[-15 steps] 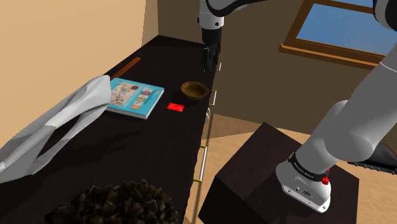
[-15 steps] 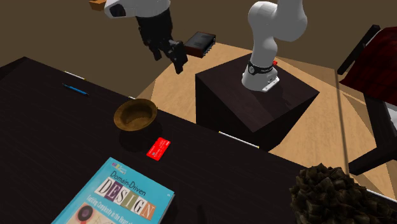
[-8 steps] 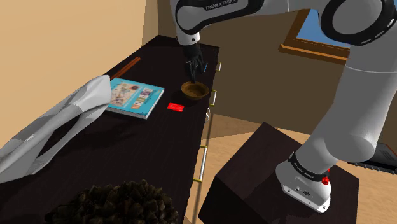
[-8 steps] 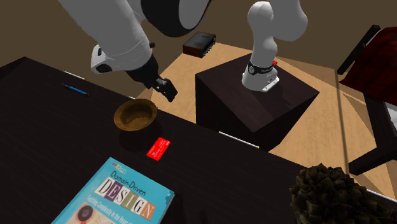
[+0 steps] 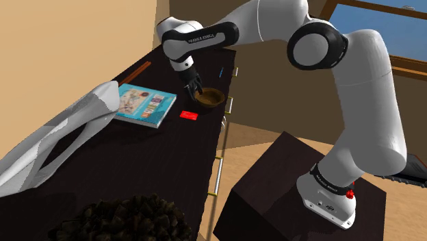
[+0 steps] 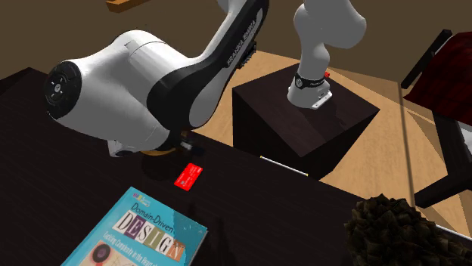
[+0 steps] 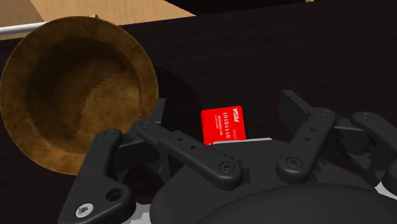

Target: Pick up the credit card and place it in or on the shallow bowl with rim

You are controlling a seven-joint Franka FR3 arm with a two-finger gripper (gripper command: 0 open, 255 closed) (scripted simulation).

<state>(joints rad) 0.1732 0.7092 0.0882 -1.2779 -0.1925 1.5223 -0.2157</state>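
And down it comes! A second ago the end effector [image 5: 193, 85] sat high over the table's far edge, and half a second ago it was above the bowl [image 5: 209, 96]. Now the arm has swung across and dropped low, with the end effector at the bowl's 10 o'clock in the shoulder view.

Its fingers stand wide apart with nothing in them. In the wrist view the red card [image 7: 223, 125] shows right between them, untouched and flat on the table [image 5: 137, 164]. So the approach looks nearly lined up, and what's left is a descent and a pinch on a very thin target.

The card [image 5: 189, 115] hasn't budged. It's at the bowl's 7 o'clock and close by, so the carry should be short. The bowl hasn't moved either, and it's brown and empty.

The table is dark, almost black. The book [image 5: 144, 104] lies at the card's 9 o'clock, with a white cloth [image 5: 61, 130] beyond it and a blue pen [image 5: 220, 71] at the bowl's 12 o'clock. Around it are tan walls, a wooden floor and a window [image 5: 383, 31] showing blue sky.
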